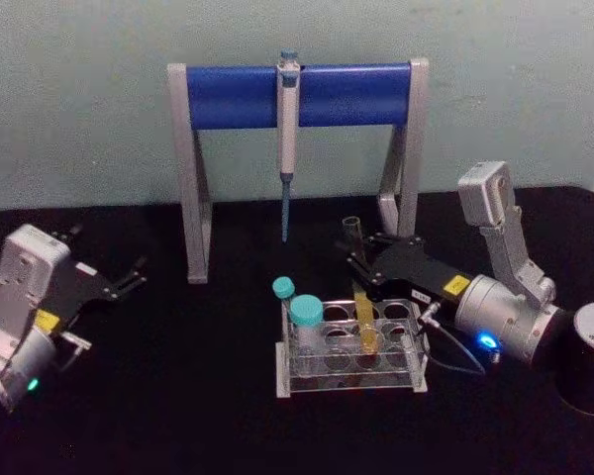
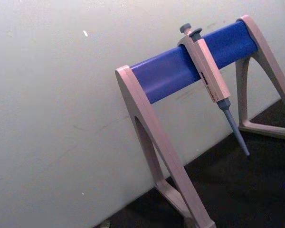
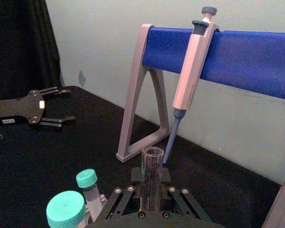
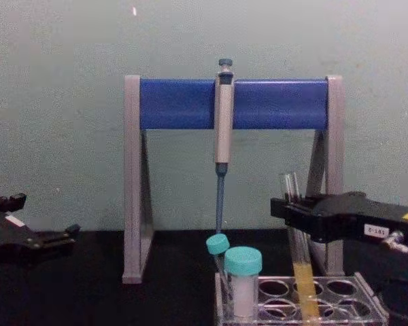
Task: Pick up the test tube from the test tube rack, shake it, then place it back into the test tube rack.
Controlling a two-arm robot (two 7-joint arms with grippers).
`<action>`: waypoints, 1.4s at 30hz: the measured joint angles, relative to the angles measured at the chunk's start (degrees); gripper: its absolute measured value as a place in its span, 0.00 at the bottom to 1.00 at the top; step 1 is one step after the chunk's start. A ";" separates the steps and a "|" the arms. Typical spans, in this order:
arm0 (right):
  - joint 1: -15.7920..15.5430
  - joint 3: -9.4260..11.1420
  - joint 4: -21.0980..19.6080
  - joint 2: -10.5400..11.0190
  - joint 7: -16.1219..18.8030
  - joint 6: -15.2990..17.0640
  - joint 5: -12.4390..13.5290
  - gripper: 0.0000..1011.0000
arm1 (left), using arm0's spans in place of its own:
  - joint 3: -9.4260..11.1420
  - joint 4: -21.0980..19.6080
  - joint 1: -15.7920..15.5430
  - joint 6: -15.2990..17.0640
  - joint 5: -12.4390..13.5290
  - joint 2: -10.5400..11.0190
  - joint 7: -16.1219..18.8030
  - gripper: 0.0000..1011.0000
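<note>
The low clear plastic test tube rack [image 1: 348,387] sits at the near middle of the black worktop [image 1: 178,396]. The tall, thin, uncapped clear glass test tube [image 1: 365,325], with yellow-orange liquid in its lower part, stands in a hole towards the right of the rack and leans slightly, its lower end down inside the rack. The right pincer [image 1: 360,260] reaches in from the right and is closed around the upper part of the test tube, just below its open mouth; the right wrist view shows the tube [image 3: 152,166] clamped between the fingers. At the left end of the rack stand a short white vial with a wide teal cap [image 1: 306,322] and, just behind it, a thin teal-capped tube [image 1: 283,289]. Behind the rack stands a grey-legged pipette stand with a blue crossbar [image 1: 228,96], and a grey pipette [image 1: 288,129] hangs from its middle, tip down. The left pincer [image 1: 139,274] rests at the left of the worktop, well apart from the rack, its fingers spread and holding nothing.
</note>
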 joint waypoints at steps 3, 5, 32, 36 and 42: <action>0.00 0.00 0.00 0.00 0.00 0.00 0.00 0.23 | 0.00 0.00 0.00 0.00 0.00 0.00 0.00 0.99; 0.00 0.00 0.00 0.00 0.00 0.00 0.00 0.23 | 0.00 0.00 0.00 0.00 0.00 0.00 0.00 0.99; -4.55 5.23 -8.00 1.29 1.31 -10.68 4.54 0.23 | 0.00 0.00 0.00 0.00 0.00 0.00 0.00 0.99; -5.27 6.03 -9.16 1.26 1.29 -13.79 4.24 0.23 | 0.00 0.00 0.00 0.00 0.00 0.00 0.00 0.99; -5.86 7.33 -8.91 0.18 -0.50 -18.99 0.60 0.23 | 0.00 0.00 0.00 0.00 0.00 0.00 0.00 0.99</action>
